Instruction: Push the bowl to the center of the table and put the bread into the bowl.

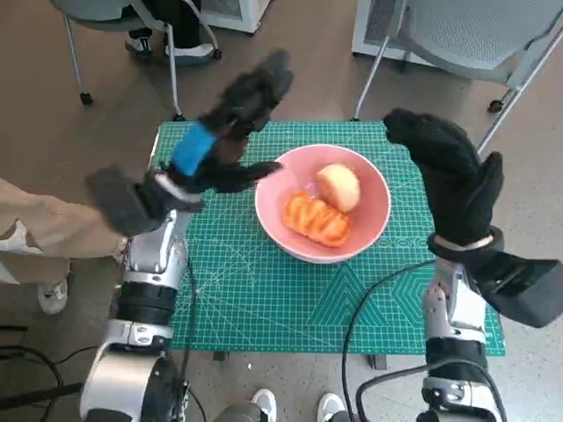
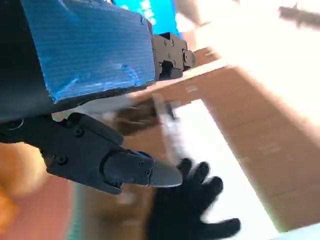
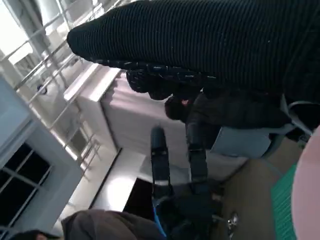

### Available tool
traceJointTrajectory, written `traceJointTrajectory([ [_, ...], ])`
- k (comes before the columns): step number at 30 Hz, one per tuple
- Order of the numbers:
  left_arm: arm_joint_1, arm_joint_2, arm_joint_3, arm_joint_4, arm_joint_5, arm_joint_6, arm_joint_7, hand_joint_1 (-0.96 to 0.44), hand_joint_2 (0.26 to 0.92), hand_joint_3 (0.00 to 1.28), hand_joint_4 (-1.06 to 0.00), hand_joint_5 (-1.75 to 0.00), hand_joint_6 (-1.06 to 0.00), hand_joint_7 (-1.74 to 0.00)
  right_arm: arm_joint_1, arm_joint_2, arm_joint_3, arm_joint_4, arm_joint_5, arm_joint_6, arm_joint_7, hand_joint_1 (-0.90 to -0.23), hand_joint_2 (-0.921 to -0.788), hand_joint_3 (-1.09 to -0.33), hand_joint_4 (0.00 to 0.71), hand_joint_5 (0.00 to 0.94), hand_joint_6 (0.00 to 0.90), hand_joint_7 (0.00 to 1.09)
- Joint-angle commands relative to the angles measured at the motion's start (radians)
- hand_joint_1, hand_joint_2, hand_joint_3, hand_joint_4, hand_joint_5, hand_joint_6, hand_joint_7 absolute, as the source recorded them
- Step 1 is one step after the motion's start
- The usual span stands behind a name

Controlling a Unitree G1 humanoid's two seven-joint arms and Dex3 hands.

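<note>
Fingers of my left hand (image 1: 215,145) and right hand (image 1: 453,180) are spread and hold nothing, while the bowl (image 1: 374,215) sits near the frame's center with the bread (image 1: 318,219) inside, so I judge the task done.

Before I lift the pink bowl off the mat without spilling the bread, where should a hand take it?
Probably by the bare rim of the pink bowl on the robot's left, coming from the left hand. The bread lies inside, and that rim stands clear above the green mat.
</note>
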Motion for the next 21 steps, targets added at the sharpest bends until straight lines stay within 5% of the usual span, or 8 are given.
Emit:
traceJointTrajectory([
  [1,0.023,-0.020,0.039,0.007,-0.052,-0.031,-0.043,-0.62,0.921,0.18,0.00,0.00,-0.14,-0.03,-0.010,-0.001,0.013,-0.012,-0.007,0.015,-0.003,-0.639,-0.921,-0.677,0.249,0.000,0.088,0.51],
  [21,0.084,-0.036,0.071,-0.069,-0.088,-0.045,-0.084,-0.47,0.894,0.03,0.00,0.00,-0.14,-0.02,-0.093,-0.018,0.025,0.068,-0.024,-0.051,0.029,-0.632,-0.921,-0.681,0.253,0.002,0.097,0.53],
])
